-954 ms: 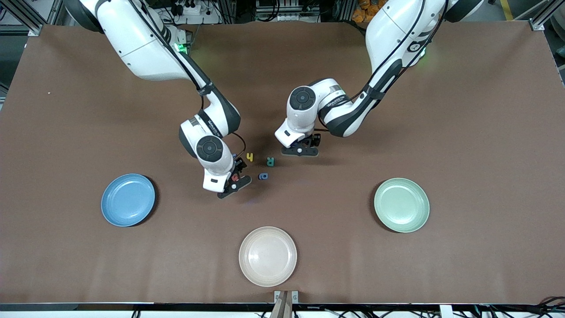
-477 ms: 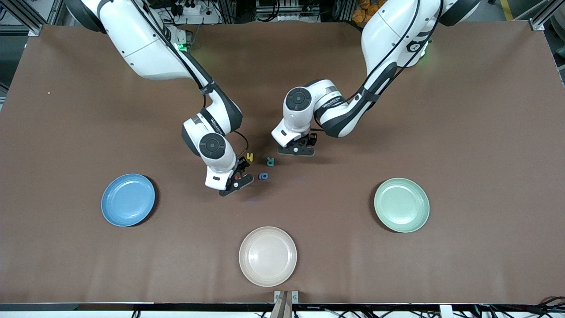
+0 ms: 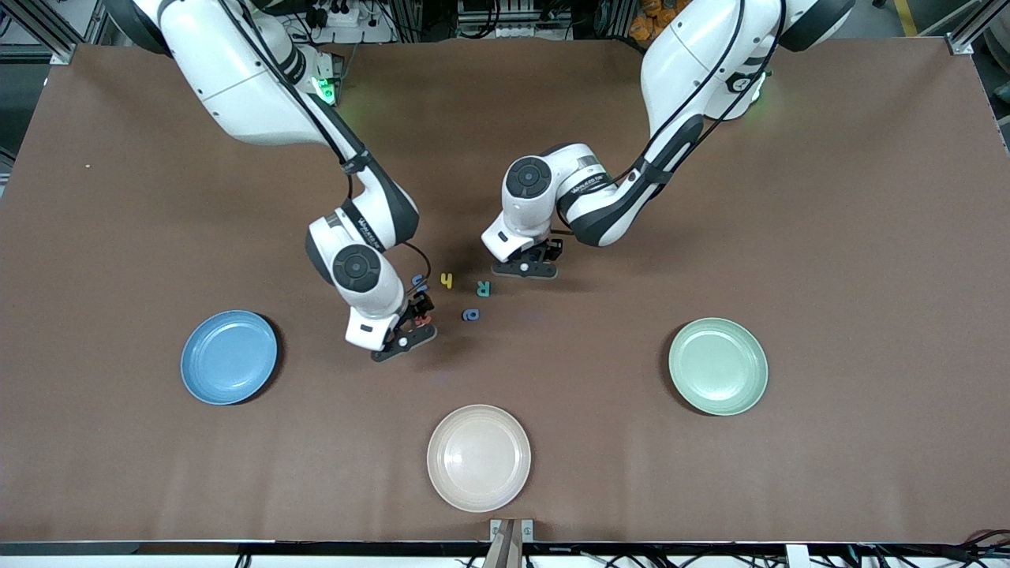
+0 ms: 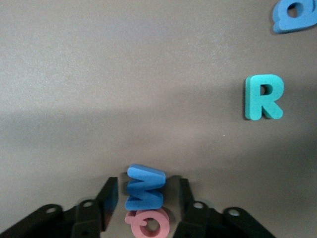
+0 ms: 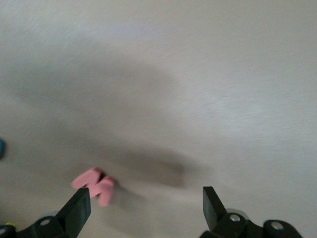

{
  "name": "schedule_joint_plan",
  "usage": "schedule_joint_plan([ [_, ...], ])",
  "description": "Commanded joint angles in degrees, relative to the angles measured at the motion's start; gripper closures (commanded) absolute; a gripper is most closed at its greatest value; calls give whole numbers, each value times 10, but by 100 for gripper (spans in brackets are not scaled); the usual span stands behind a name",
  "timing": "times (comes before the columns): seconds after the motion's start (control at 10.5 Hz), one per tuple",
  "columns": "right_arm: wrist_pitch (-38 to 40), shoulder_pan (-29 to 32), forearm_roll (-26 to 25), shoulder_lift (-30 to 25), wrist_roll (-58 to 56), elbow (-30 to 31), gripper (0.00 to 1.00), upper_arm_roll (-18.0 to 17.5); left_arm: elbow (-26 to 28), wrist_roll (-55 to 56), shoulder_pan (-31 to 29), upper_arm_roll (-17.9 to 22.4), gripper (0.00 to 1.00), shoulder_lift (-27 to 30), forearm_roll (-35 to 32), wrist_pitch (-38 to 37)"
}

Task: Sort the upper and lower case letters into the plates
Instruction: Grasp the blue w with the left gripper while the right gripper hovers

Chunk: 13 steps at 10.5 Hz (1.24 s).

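In the left wrist view a blue foam letter stands tilted between my left gripper's fingers, a small gap on each side, with a pink letter touching it. My left gripper is low over the table's middle and hides both letters in the front view. My right gripper is wide open, with a pink letter beside one finger. It hangs by the pink letter. The sky blue plate and mint green plate hold nothing.
Loose on the brown table lie a yellow letter, a teal R, a blue letter and another blue one. A cream plate sits nearest the front camera.
My left gripper's fingers have drawn closer around the blue letter. The right gripper has shifted toward the sky blue plate, uncovering a blue letter beside the yellow one.
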<state>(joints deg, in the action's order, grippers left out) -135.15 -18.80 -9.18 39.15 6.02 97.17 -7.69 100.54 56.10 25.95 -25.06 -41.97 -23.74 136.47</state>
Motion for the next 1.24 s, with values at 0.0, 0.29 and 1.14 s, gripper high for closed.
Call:
schedule_joint_plan([
  [0.0, 2, 45, -7, -8, -1, -1, 0, -6, -11, 20, 2, 3, 78, -8, -29, 3],
  [0.29, 0, 82, -7, -9, -1, -9, 0, -7, -9, 22, 1, 4, 100, -7, -27, 2],
  [1.14, -8, 15, -1, -4, -40, -38, 0, -11, -25, -211, -77, 185, 100, 129, 85, -26],
])
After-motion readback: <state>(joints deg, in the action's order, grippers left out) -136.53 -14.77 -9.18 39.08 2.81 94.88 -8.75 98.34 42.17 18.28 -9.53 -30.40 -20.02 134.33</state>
